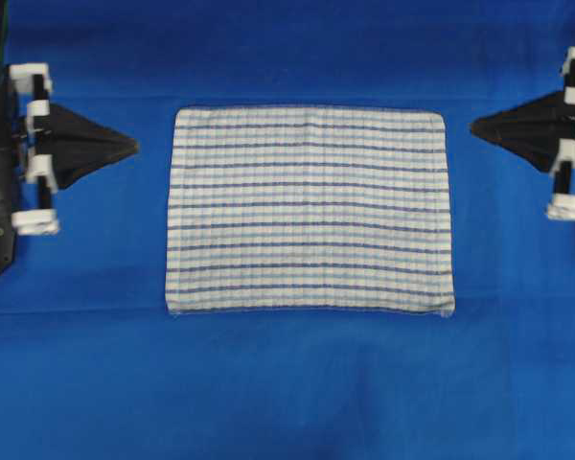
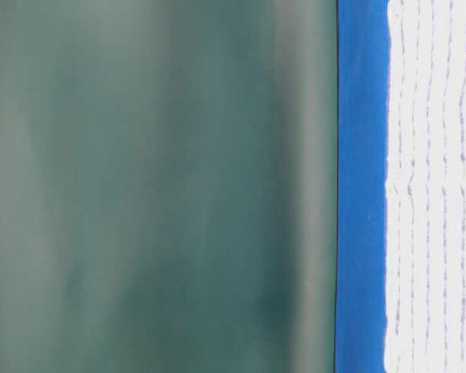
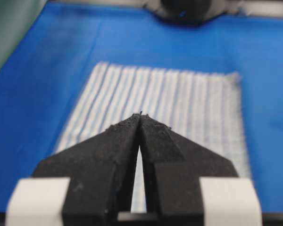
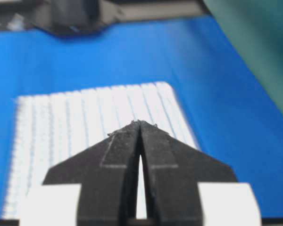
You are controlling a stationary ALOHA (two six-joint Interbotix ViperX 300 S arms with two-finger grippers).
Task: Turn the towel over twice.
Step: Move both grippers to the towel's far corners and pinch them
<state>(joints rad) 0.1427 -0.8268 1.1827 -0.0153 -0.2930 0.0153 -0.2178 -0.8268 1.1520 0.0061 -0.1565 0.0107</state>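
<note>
From overhead I have the towel [image 1: 309, 209] lying flat and spread in the middle of the worktop [image 1: 287, 383], which is covered by a plain bright-blue sheet. Its stripes run across the view, from one arm's side to the other. All four edges show: the far edge is straight, the near edge runs slightly uneven toward its right corner, and the corners are rounded. Nothing lies on it.

My left gripper [image 1: 134, 147] sits off the towel's left edge, tip pointing at it, with a strip of bare blue between. The fingers [image 3: 118, 146] are pressed together at the tips and hold nothing; through the left wrist camera I see the towel ahead beyond them.

My right gripper [image 1: 473, 126] mirrors this off the right edge, near the far right corner, also apart from the cloth. Its fingers [image 4: 158, 150] meet at the tips, with nothing between them.

Open blue surface surrounds the towel on every side, widest on the near side. In the table-level view the towel's edge [image 2: 388, 186] lies flat against the sheet.
</note>
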